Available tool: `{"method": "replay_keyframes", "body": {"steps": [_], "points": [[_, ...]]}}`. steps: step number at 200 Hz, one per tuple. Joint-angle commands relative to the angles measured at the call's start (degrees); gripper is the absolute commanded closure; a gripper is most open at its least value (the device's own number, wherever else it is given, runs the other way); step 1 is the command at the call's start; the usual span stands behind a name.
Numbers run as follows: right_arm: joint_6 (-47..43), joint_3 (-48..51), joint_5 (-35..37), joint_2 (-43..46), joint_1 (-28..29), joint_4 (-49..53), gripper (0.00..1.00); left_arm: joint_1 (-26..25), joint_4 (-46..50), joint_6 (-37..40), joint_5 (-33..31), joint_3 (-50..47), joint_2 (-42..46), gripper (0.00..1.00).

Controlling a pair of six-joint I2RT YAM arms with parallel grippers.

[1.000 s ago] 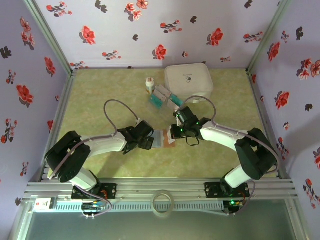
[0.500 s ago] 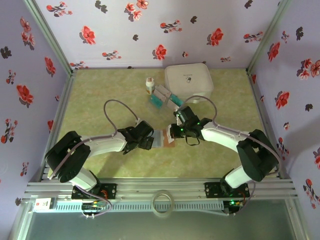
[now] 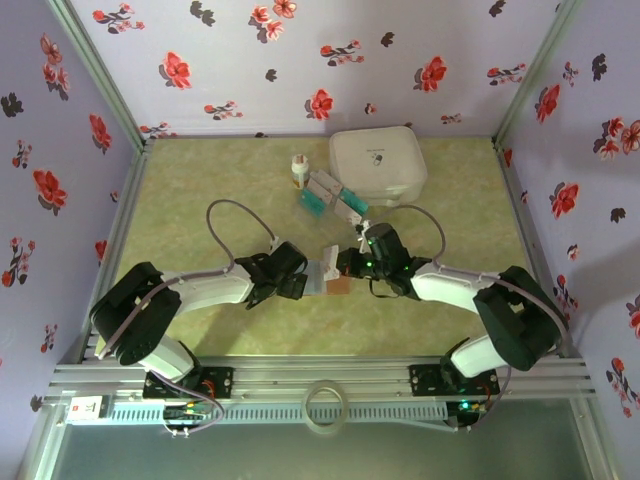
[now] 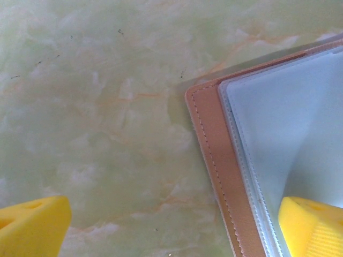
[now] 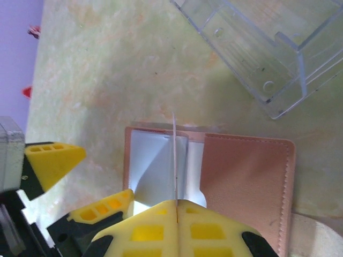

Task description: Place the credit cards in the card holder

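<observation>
Card in hand: one card point(image 5: 174, 155), seen edge-on in the right wrist view, stands upright above the open card holder. Its free edge points at the inner pages near the fold.
Card holder: the card holder point(image 5: 246, 176) lies open on the table point(image 3: 200, 200), near the front middle and between the two arms. Its brown cover is on one side and its clear sleeves point(image 5: 153, 155) on the other.
Right gripper: the right gripper point(image 5: 176, 206) is clamped shut on the card's near edge.
Left gripper: the left gripper point(image 4: 171, 227) has its jaws spread wide and holds nothing. One finger lies over the sleeves, seemingly pinning them, and the other is over bare table.
Step in hand: probably feeding this card into a sleeve pocket.
Doing it well: tip the card flatter so it matches the pocket mouth and lead with one corner. Slide it slowly, have the left finger pin the page, and let go only once the card is seated.
Risk: the thin card may ride over the sleeve or buckle it.
Remaining credit cards: the other credit cards point(image 3: 325, 190) lie farther back, just beside the white zip case point(image 3: 378, 165) and the small white bottle point(image 3: 298, 170).
Nearby: a clear plastic box point(image 5: 262, 48) lies just beyond the holder.
</observation>
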State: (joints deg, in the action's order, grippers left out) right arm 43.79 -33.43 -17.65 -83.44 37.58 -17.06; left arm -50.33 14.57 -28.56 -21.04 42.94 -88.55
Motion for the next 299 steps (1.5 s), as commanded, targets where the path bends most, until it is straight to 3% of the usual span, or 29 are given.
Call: {"method": "replay_keyframes", "body": {"steps": [1,96,299], "points": [[3.4,2.9,-1.6,-1.4,-0.2,-11.4,1.00,-0.3,2.7,-0.8,-2.0,-0.9,0.0,0.00],[7.6,8.9,-3.4,-8.1,-0.2,-30.0,1.00,-0.2,3.0,-0.7,-1.9,-1.2,0.1,0.00],[10.2,11.2,-4.5,-14.7,-0.3,-39.1,1.00,-0.2,3.0,-0.5,-1.8,-1.4,0.5,0.00]]}}
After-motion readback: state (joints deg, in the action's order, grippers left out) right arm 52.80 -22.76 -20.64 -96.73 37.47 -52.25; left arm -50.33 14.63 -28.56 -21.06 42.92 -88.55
